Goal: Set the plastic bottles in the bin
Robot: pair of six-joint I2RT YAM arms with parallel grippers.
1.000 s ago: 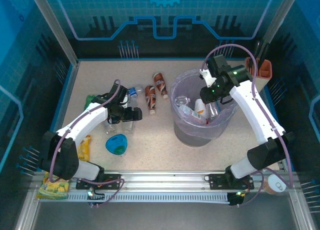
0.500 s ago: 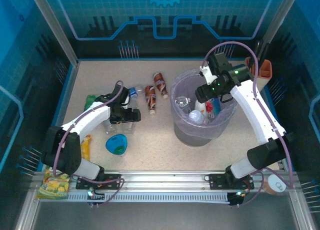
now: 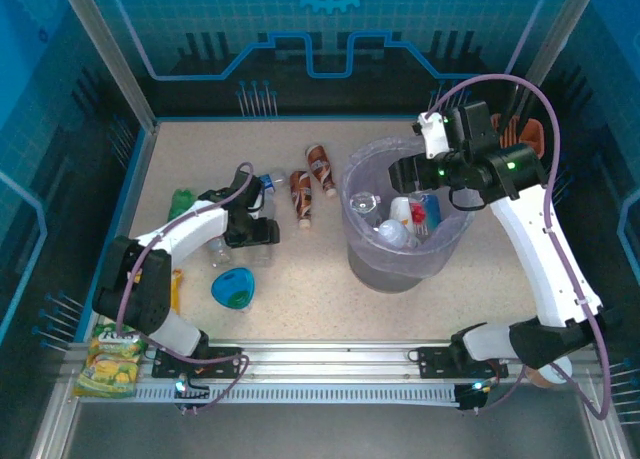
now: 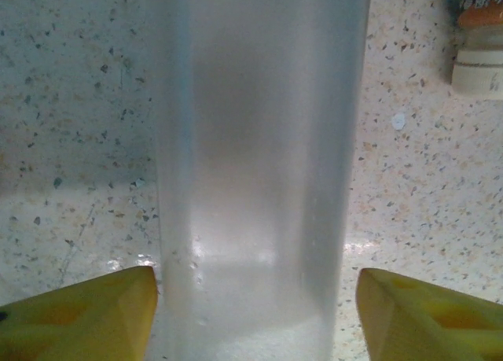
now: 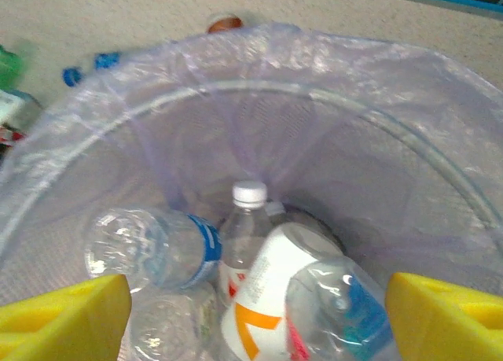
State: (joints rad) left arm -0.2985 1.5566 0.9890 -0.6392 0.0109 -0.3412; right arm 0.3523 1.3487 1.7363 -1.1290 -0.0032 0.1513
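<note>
A clear plastic bottle point(image 4: 259, 164) lies on the table between the fingers of my left gripper point(image 4: 255, 314). That gripper is open, its left finger against the bottle and its right finger just clear of it. From above, the left gripper point(image 3: 262, 229) sits left of the grey bin point(image 3: 385, 269) with the lilac bag. My right gripper point(image 3: 412, 169) hangs open and empty over the bin point(image 5: 314, 54). Several bottles point(image 5: 250, 219) lie inside. Two brown-labelled bottles point(image 3: 301, 194), a blue-capped one point(image 3: 268, 182) and a green one point(image 3: 183, 199) lie on the table.
A blue bowl point(image 3: 233, 287) sits near the front, below my left gripper. Yellow snack packets point(image 3: 170, 294) lie at the left edge and front-left corner. The knife block point(image 3: 530, 134) stands at the back right behind my right arm. A brown bottle's end point(image 4: 479, 46) lies close by.
My right gripper has risen and tilted over the bin, and a white-labelled bottle now lies among those inside. My left gripper has stayed around the clear bottle.
</note>
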